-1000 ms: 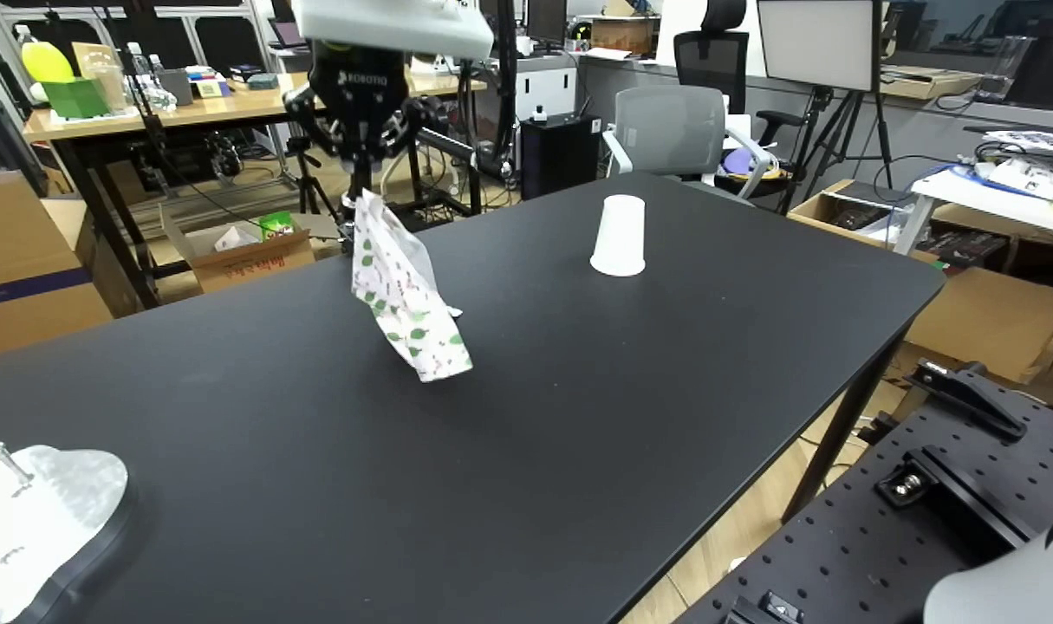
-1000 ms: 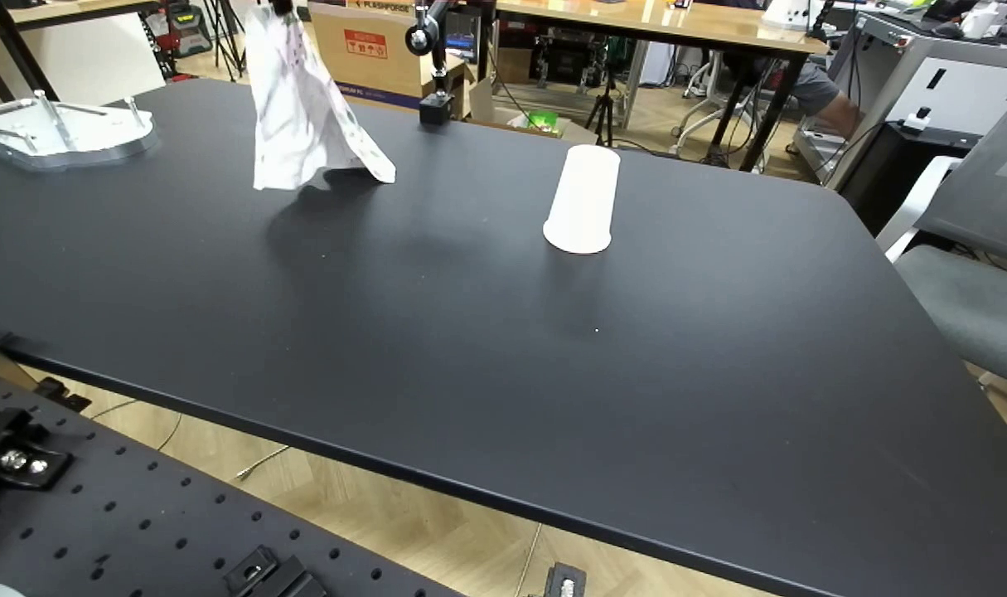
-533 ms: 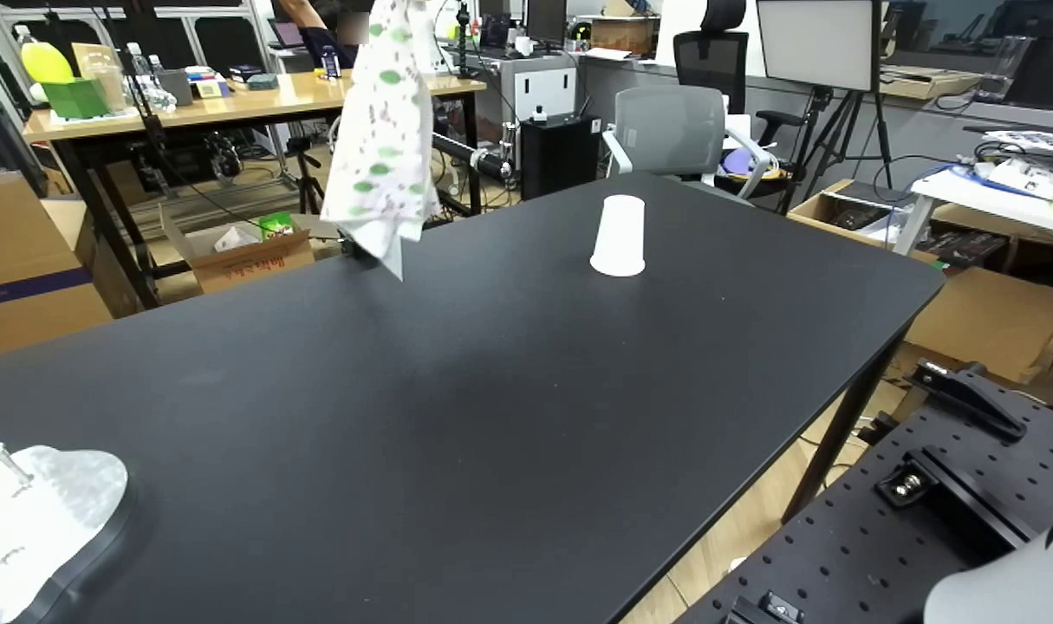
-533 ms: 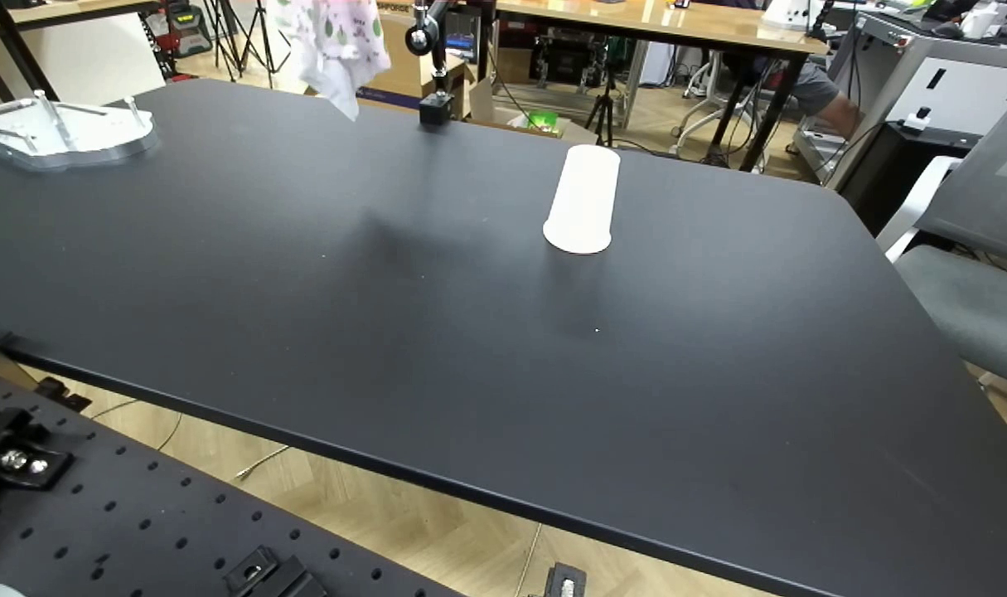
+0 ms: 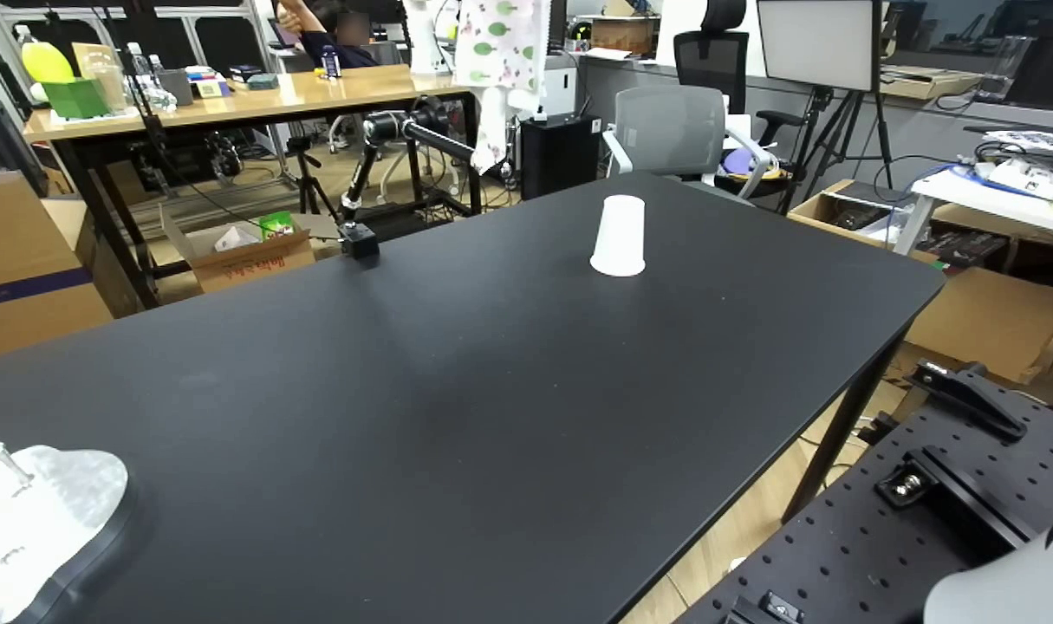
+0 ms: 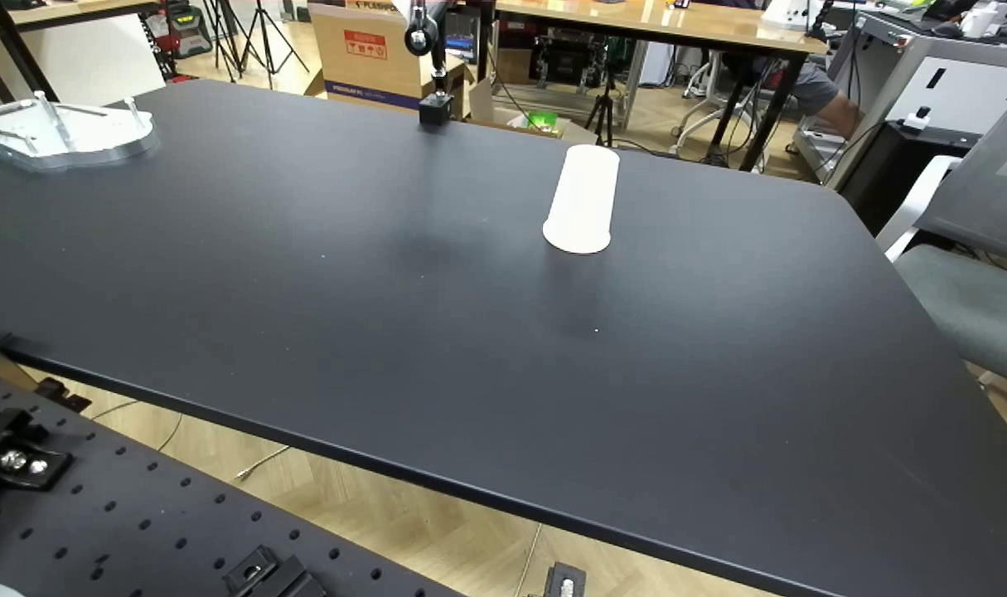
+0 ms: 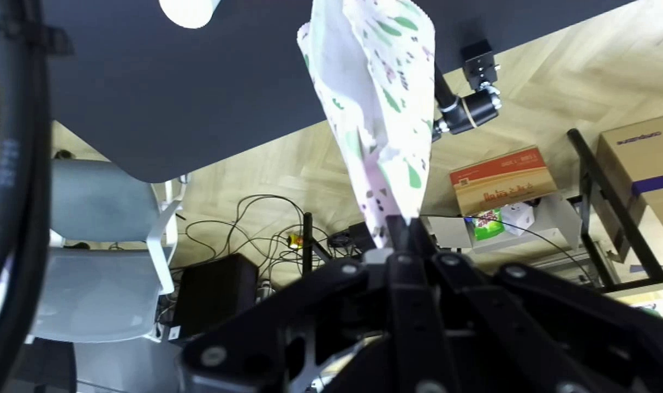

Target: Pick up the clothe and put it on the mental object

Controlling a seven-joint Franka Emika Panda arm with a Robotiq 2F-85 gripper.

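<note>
The cloth (image 5: 498, 52), white with green leaves and small dark marks, hangs high above the far edge of the table in an exterior view. In the wrist view the cloth (image 7: 386, 87) hangs from my gripper (image 7: 407, 222), whose fingertips are shut on its corner. The gripper is out of view in both exterior views. The metal object, a silvery flat plate with upright pegs, lies on the table at the left in both exterior views (image 5: 75, 485) (image 6: 72, 137). It is cut off at the frame edge and is out of the wrist view. The cloth is well apart from it.
A white upside-down cup stands on the black table in both exterior views (image 5: 620, 236) (image 6: 583, 199). A black jointed stand (image 5: 359, 240) is fixed at the table's far edge. A grey chair (image 5: 672, 130) and cardboard boxes (image 6: 379, 58) stand beyond the table.
The cloth, in my gripper, has risen from just above the table and moved right in an exterior view. The arm has gone out of the top of that view. Cup and metal object have not moved.
</note>
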